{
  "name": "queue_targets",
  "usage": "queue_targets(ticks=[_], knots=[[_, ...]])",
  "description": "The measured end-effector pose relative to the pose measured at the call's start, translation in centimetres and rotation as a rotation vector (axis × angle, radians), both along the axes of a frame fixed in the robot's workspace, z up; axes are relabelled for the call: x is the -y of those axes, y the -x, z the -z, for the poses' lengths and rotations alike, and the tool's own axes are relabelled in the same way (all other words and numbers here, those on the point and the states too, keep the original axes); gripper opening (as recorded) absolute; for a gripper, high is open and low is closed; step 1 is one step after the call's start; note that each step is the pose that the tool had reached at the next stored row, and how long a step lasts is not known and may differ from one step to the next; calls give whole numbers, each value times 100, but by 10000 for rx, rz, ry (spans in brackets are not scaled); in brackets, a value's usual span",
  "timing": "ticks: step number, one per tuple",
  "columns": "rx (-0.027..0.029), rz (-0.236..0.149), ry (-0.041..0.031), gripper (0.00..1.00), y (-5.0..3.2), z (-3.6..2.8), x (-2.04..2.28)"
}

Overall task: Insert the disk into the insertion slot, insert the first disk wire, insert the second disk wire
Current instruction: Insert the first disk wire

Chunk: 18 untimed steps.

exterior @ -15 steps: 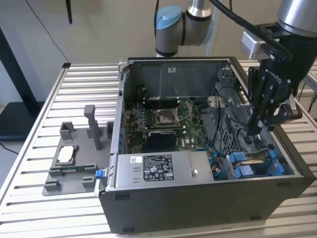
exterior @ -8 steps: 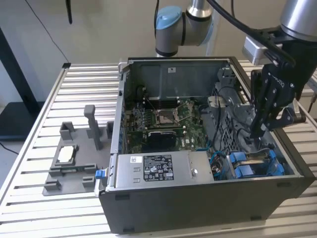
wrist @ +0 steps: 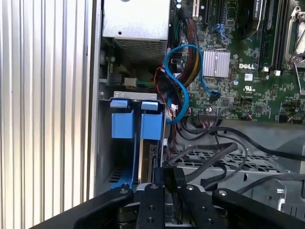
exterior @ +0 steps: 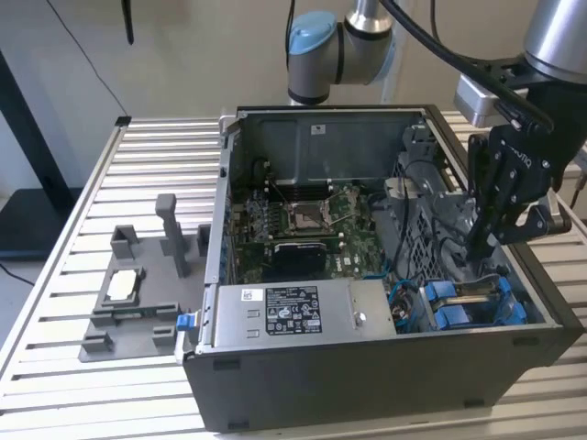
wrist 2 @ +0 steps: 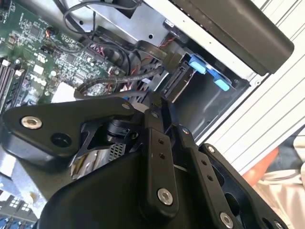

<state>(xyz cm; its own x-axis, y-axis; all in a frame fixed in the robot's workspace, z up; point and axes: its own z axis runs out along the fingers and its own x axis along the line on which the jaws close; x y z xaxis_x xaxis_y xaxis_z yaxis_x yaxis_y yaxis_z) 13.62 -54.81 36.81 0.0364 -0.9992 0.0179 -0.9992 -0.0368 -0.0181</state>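
The disk (wrist: pixel 151 125) stands on its edge in its blue frame. It sits down in the slot at a corner of the computer case (exterior: pixel 367 371). In the exterior view that corner is on the exterior view's right, near the front wall. A second blue frame (wrist: pixel 122 125) stands just beside it.

My pincer (exterior: pixel 480 249) hangs inside the case, just above the slot and close to the disk. Its two fingers (wrist: pixel 159 179) are pressed close together. Black wires (wrist: pixel 209 153) run right by the tips, but I cannot tell if I am pinching one. A bright blue wire (wrist: pixel 183 90) loops near the disk too.

Farther in lies the green board (exterior: pixel 312 229) and a silver box (exterior: pixel 293 312). The case stands on a ribbed metal table (exterior: pixel 156 147). Beside the case, a grey holder (exterior: pixel 138 316) keeps a small silver chip (exterior: pixel 124 286).
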Motion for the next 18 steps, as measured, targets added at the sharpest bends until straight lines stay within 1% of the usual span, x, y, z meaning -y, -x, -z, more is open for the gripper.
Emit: queue_targets(ticks=[5, 13, 18], knots=[[-1, 21, 16, 19, -34, 25, 7], [0, 218, 44, 19, -73, 67, 16], [-1, 316, 47, 19, -105, 96, 20]])
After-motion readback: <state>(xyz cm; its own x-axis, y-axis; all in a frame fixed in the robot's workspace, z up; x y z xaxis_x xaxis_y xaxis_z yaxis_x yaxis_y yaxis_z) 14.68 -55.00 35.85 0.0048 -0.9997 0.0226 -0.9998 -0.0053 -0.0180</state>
